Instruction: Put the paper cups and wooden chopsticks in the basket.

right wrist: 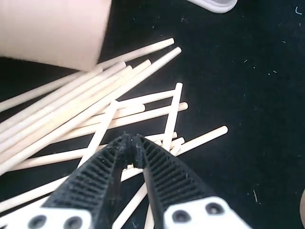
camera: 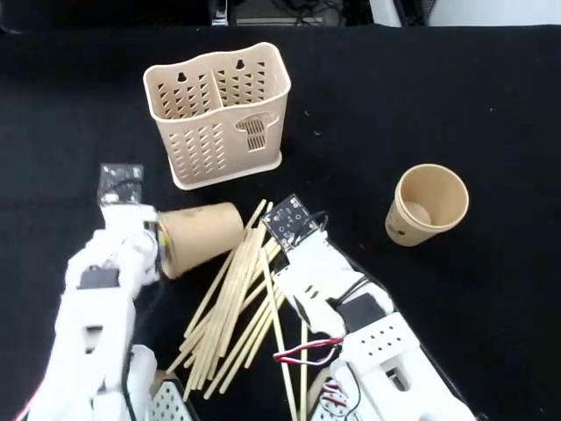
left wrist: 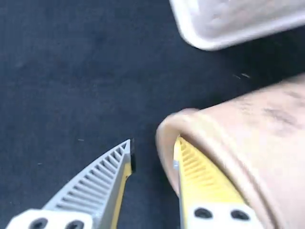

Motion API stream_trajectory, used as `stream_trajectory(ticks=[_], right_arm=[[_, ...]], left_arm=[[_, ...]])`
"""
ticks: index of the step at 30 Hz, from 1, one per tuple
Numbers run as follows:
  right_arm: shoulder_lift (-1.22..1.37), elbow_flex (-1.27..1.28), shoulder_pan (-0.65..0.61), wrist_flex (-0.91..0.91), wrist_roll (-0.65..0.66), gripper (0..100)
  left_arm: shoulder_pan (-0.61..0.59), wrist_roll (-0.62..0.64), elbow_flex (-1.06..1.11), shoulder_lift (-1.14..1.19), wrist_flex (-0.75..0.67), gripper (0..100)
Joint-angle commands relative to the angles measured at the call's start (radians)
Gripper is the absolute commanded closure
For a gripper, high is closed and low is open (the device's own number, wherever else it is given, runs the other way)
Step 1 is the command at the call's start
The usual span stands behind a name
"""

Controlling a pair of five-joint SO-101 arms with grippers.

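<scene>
A paper cup [camera: 200, 237] lies on its side left of centre, its mouth toward my left arm. My left gripper [left wrist: 153, 143] is open astride the cup's rim [left wrist: 164, 138]: one yellow finger sits inside the cup [left wrist: 238, 133], the other outside. Several wooden chopsticks [camera: 232, 298] lie fanned on the black table, just right of this cup. My right gripper [right wrist: 132, 140] is shut, its black tips together right over the chopsticks [right wrist: 95, 109]. The beige perforated basket [camera: 219, 114] stands upright behind them. A second paper cup [camera: 427, 206] rests at the right, its mouth showing.
The black table [camera: 368, 96] is bare between the basket and the right cup. The basket has two compartments. Its base corner [right wrist: 214, 5] is close beyond the chopstick ends, and its bottom edge [left wrist: 238, 21] is near the lying cup.
</scene>
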Motion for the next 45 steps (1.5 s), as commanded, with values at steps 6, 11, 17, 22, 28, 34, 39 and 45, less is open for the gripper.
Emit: stream_trajectory(ticks=[6, 11, 17, 22, 28, 34, 39, 45], right_arm=[[-0.013, -0.005, -0.009, -0.021, -0.009, 98.4], [-0.013, -0.005, -0.008, -0.021, -0.006, 98.4], [-0.013, -0.005, -0.008, -0.021, -0.005, 98.4], [-0.013, -0.005, -0.008, -0.021, -0.005, 98.4], [-0.013, -0.005, -0.008, -0.021, -0.005, 98.4], [-0.013, -0.005, -0.008, -0.021, -0.005, 98.4], [-0.013, -0.005, -0.009, -0.02, -0.006, 98.4], [-0.013, -0.021, -0.006, -0.014, -0.005, 98.0]], left_arm=[[0.073, -0.009, -0.127, -0.519, 0.453, 84], [0.105, -0.011, -0.087, -0.62, 0.517, 84], [0.13, -0.011, -0.03, -0.623, 0.479, 84], [0.217, -0.009, -0.027, -0.623, 0.485, 84], [0.237, -0.002, -0.035, -0.624, 0.505, 84], [0.145, 0.249, -0.076, -0.631, 0.531, 72], [0.065, 0.318, -0.061, -0.628, 0.529, 70], [-0.145, 0.299, -0.039, -0.623, 0.497, 70]])
